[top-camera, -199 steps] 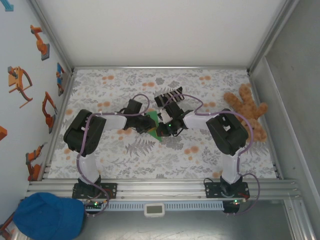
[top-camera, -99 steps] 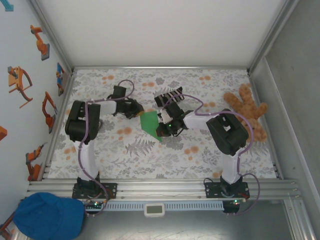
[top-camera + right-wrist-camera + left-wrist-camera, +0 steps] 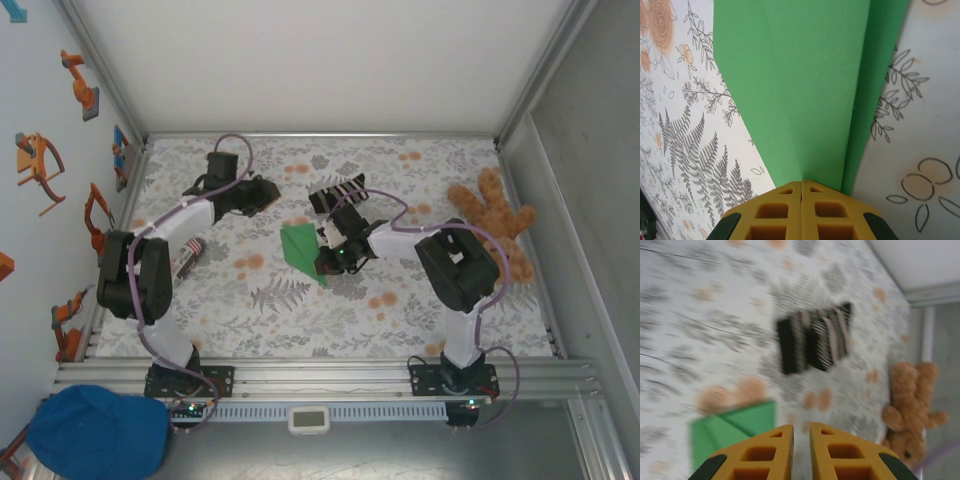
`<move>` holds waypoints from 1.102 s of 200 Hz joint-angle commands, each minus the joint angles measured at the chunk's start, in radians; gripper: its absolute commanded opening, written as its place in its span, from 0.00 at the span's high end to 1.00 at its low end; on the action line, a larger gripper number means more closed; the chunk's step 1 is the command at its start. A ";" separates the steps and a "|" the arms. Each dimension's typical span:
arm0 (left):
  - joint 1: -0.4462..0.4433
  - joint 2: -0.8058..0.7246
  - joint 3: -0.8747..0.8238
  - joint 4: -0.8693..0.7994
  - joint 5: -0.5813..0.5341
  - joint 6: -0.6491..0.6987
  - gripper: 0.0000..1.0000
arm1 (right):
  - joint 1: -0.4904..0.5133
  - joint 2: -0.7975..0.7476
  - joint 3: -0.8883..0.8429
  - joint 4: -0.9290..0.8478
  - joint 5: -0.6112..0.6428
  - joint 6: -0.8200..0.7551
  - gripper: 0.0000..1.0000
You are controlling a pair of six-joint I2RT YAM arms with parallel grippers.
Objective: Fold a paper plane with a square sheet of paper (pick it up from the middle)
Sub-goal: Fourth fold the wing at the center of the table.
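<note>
left hand (image 3: 801, 429) slightly parted, right hand (image 3: 801, 184) clamped fully closed.

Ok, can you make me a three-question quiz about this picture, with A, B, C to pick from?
1. Where is the striped sock?
A. On the table, just past the green paper, farther from the arm bases
B. Hanging on the wall
C. Down on the floor

2. What colour is the teddy bear?
A. Pink
B. White
C. Brown

3. How are the fingers of the right hand?
A. Spread wide apart
B. Shut together at the paper's pointed end
C. Gripping a pencil

Answers:
1 A, because the top view shows the sock lying flat just beyond the paper.
2 C, because its fur is brown in the top view and the left wrist view.
3 B, because the right wrist view shows no gap between the two fingers.
</note>
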 commanded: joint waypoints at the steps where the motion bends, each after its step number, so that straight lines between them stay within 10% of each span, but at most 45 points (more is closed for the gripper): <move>1: -0.077 0.013 -0.083 0.006 -0.021 -0.056 0.84 | -0.001 -0.053 0.031 0.018 -0.011 0.053 1.00; 111: -0.175 0.174 -0.111 0.041 -0.062 -0.074 0.86 | -0.007 -0.109 -0.008 0.169 0.090 0.142 1.00; 220: -0.099 0.009 -0.236 0.074 -0.078 -0.102 0.74 | -0.080 -0.008 0.026 0.233 0.023 0.207 0.75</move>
